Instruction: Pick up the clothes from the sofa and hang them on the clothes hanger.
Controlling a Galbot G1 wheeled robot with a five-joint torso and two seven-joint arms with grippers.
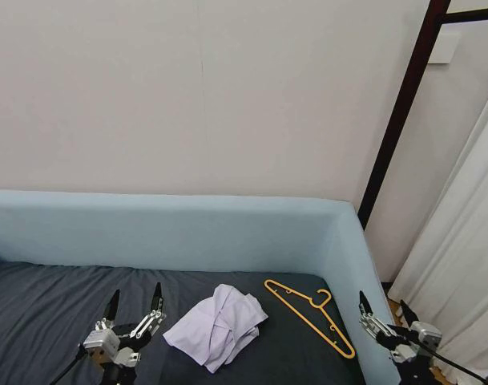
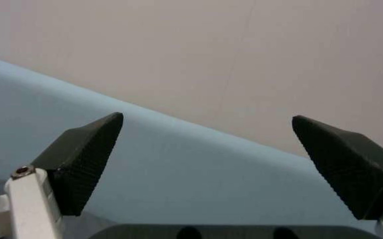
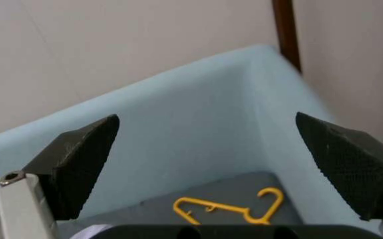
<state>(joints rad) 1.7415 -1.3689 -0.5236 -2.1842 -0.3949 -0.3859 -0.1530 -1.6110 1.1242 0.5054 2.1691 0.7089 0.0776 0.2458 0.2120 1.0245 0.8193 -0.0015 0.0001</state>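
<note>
A crumpled pale lilac garment [image 1: 217,325] lies on the dark grey seat of the sofa [image 1: 35,305]. Just to its right rests an orange clothes hanger [image 1: 310,314], flat on the cushion, its hook end also in the right wrist view [image 3: 234,209]. My left gripper [image 1: 135,304] hovers high over the seat to the left of the garment, open, its black fingertips [image 2: 85,164] wide apart with nothing between them. My right gripper [image 1: 384,307] stands open by the sofa's right arm, beyond the hanger, fingertips [image 3: 78,169] spread and empty.
The light blue backrest and right armrest [image 1: 344,241] wall in the seat. A dark wooden post [image 1: 400,112] rises behind the sofa's right corner, with a white curtain [image 1: 460,265] hanging at the far right. A plain wall stands behind.
</note>
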